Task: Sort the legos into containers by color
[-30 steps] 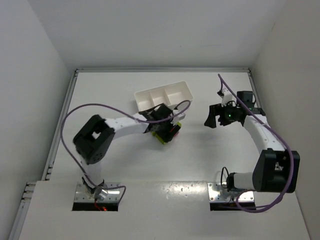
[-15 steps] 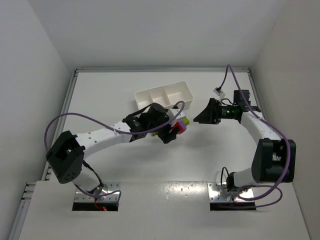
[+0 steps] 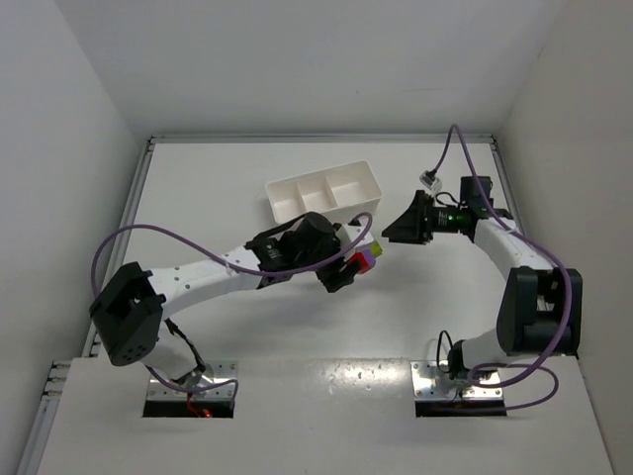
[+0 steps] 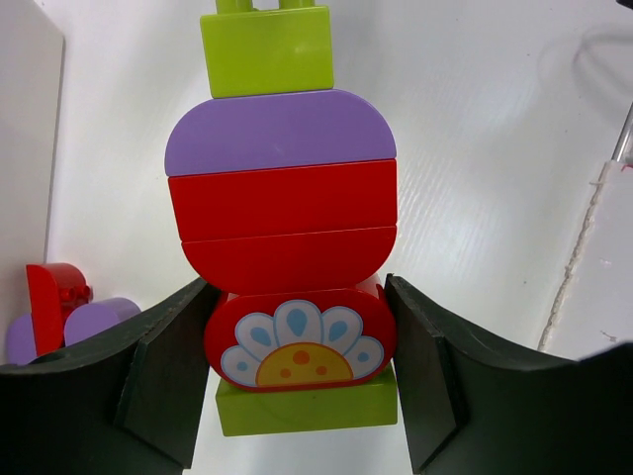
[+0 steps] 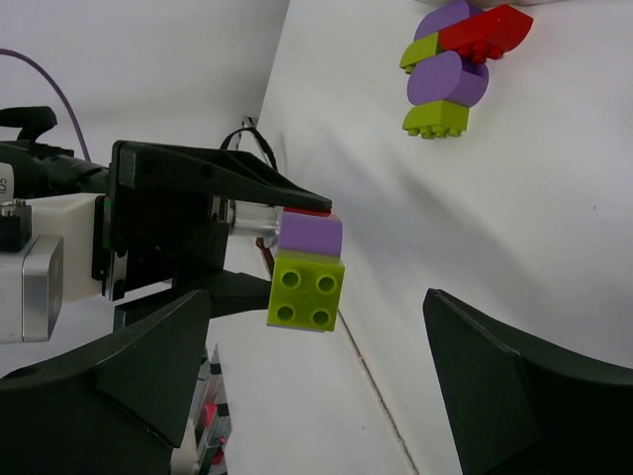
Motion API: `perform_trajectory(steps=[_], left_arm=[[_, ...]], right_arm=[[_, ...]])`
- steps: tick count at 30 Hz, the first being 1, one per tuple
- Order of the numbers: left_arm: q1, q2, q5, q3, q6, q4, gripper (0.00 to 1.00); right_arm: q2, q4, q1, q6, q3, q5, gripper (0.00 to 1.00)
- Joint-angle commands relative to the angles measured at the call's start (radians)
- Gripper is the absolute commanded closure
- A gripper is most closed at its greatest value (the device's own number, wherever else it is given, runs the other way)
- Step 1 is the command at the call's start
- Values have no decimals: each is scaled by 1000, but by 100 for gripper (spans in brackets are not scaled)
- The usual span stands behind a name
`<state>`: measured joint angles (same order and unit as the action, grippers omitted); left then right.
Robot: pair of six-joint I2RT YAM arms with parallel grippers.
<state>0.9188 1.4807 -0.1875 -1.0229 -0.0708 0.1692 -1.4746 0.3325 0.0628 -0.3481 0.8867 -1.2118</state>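
Observation:
My left gripper point(image 3: 348, 265) is shut on a stack of legos point(image 3: 363, 256), held well above the table below the white tray point(image 3: 324, 193) with its three containers. In the left wrist view the jaws point(image 4: 297, 289) clamp the red flower-printed brick point(image 4: 300, 338), with a lime brick point(image 4: 307, 408) under it. Two red bricks point(image 4: 283, 226), a purple one point(image 4: 280, 131) and a lime one point(image 4: 267, 49) run outward from it. My right gripper point(image 3: 396, 232) is open and points at the stack's lime end point(image 5: 307, 288), a short way off.
A second cluster of joined purple, red and lime legos point(image 5: 450, 64) lies on the table; it shows at the left edge of the left wrist view point(image 4: 59, 309). White walls enclose the table on three sides. A purple cable point(image 3: 188, 230) loops above the left arm.
My left arm has lifted the stack higher, still just in front of the tray. My right gripper has swung up and left, turning to face the stack.

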Motion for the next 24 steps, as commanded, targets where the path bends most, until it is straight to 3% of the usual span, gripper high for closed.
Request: perform_trajectory(steps=[1,5,15,24], left_arm=[[18,-45,6,-22,-14,-66,59],[29,-33,40,-40,-14,-66,60],[29,0,59,-62,-14,-99,60],[38,18,59,-71,-4,-108,61]], right_arm=[[-4,-35,-15,1,28,-38,12],[-4,-35,-37,11,8,-60,23],[5,-44,-73,11,-44,-80,27],[-24,-84,-83,-19,-5,-80,51]])
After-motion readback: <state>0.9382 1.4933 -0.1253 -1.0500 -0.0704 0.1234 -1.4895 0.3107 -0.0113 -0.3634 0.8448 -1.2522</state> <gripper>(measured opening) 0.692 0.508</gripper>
